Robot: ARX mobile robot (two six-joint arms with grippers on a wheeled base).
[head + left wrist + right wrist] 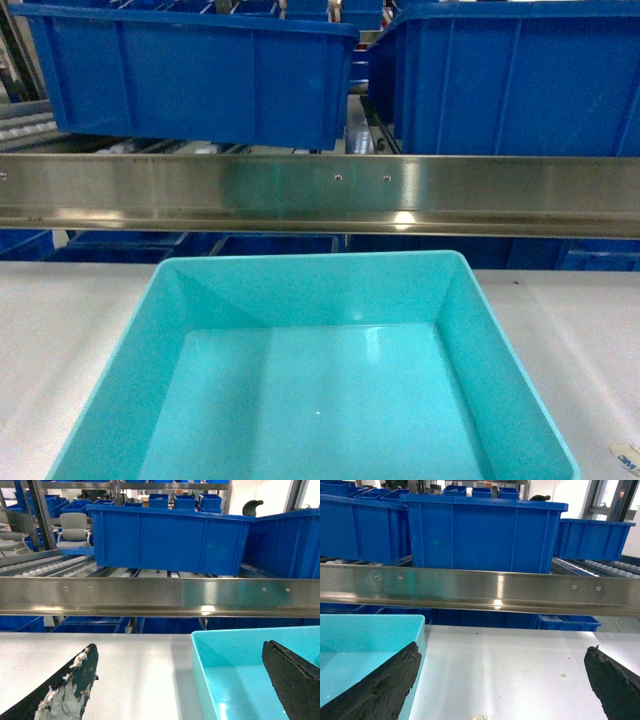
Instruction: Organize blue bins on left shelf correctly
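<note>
On the white tabletop [70, 330] in the head view sits the light turquoise bin [320, 390], empty, open side up, its far rim just below the front steel rail [320, 192] of the left shelf; above that rail two dark blue ribbed bins stand on the shelf tier, one at left [190, 75] and one at right [510, 80], a gap between them; more dark blue bins visible under the rail; neither gripper shows in this view; left wrist view: left gripper [192, 685] spread wide, one worn dark finger [65, 690] over bare tabletop with frayed whitish padding, the other finger [292, 680] over the inside of the turquoise bin [230, 670], so the jaws straddle the bin's left wall, contact with the wall cannot be told; steel rail [160, 596] across the middle, dark blue bin [170, 540] above it on the roller tracks [45, 567]; right wrist view: right gripper [502, 685] also wide apart, one finger [385, 685] over the turquoise bin's [365, 650] right wall and interior, the other [615, 685] over the table, nothing gripped; rail [480, 587] and a big dark blue bin [480, 532] beyond
</note>
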